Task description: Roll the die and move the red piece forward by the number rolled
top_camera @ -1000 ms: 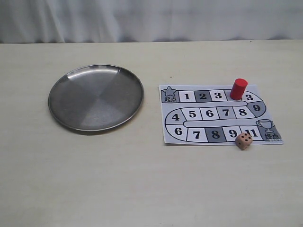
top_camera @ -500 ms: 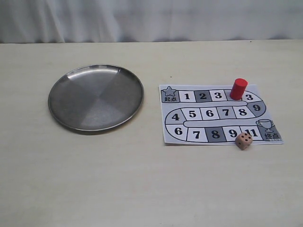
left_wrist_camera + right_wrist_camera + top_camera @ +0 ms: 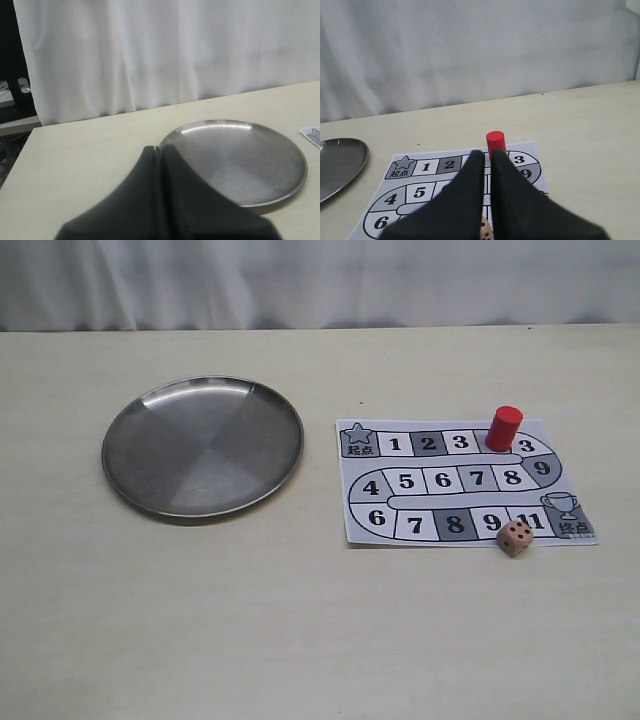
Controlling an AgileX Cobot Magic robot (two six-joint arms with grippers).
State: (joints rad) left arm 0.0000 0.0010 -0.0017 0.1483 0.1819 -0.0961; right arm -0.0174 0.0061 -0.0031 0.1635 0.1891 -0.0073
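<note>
Start at the left: the steel plate [image 3: 202, 446] lies bare on the tabletop [image 3: 300, 640], and it looks like the natural place to throw. Your left pincer [image 3: 158, 149] is held back short of the plate's near side, pointing level, with its fingers pressed together. It holds nothing and has no part in this step, so I would leave it there.

Further right is the paper board [image 3: 352, 530]. The red piece [image 3: 505, 428] stands upright on its top row, between the two squares marked 3. The die [image 3: 515, 537] sits at the board's near edge by the square marked 11, well apart from the red piece and from the plate.

Your right pincer [image 3: 487, 154] is held back short of the board's near edge, pointing level, empty, with only a slit between its fingers. Neither pincer shows in the exterior view.

The step in hand is taking the die, I judge:
- Spread the right pincer before you descend.
- Come straight down and square to two flat faces.
- Close gently, since a small cube squirts out of a skewed pinch.
- Avoid dragging the paper or brushing the red piece.
- Carry the die over the plate and release it from some height so it tumbles.
</note>
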